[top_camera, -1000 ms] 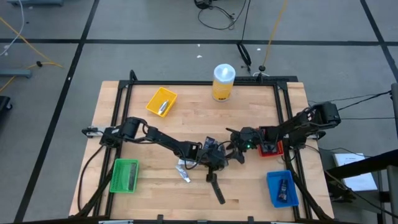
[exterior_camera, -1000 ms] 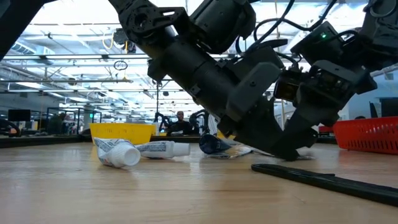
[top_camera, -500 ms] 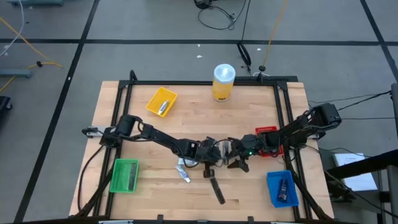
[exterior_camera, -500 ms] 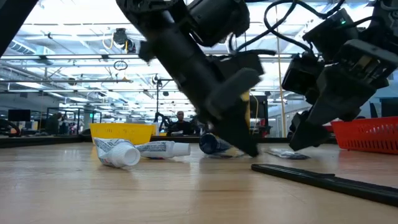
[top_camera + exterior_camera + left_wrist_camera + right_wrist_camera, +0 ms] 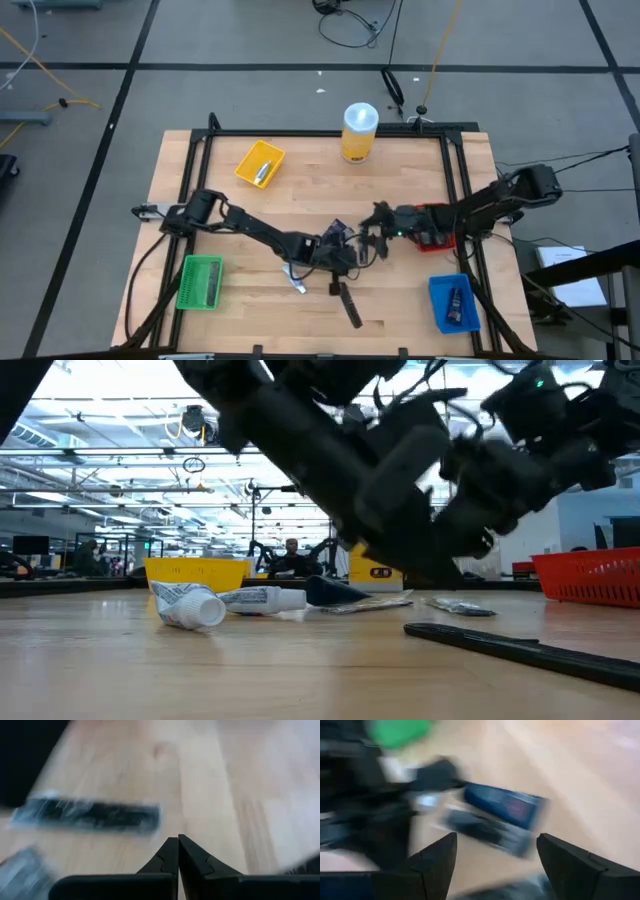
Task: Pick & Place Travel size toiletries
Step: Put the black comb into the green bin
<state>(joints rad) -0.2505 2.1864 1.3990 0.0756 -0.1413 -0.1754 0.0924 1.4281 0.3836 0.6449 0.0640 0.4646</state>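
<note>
Several travel size toiletries lie mid-table: a dark blue sachet (image 5: 336,231) (image 5: 505,806), a grey-black sachet (image 5: 485,831), two white tubes (image 5: 190,606) (image 5: 262,598), a silver sachet (image 5: 460,606) and a long black stick (image 5: 347,304). My left gripper (image 5: 354,257) (image 5: 178,845) hovers shut over bare wood, with nothing between its fingers; a wrapped black stick (image 5: 85,815) lies ahead of it. My right gripper (image 5: 374,232) (image 5: 495,865) hangs open just right of the pile, facing the blue sachet.
A yellow bin (image 5: 260,163) holding one item stands far left, a green bin (image 5: 200,282) near left, a red bin (image 5: 437,226) under my right arm and a blue bin (image 5: 452,302) near right. A tall yellow canister (image 5: 360,132) stands at the far edge.
Both grippers have risen off the table by the pile. My left gripper's shut fingertips were down beside the dark blue sachet and now hang clear above the wood. My right gripper, still open, has tipped up toward level.
</note>
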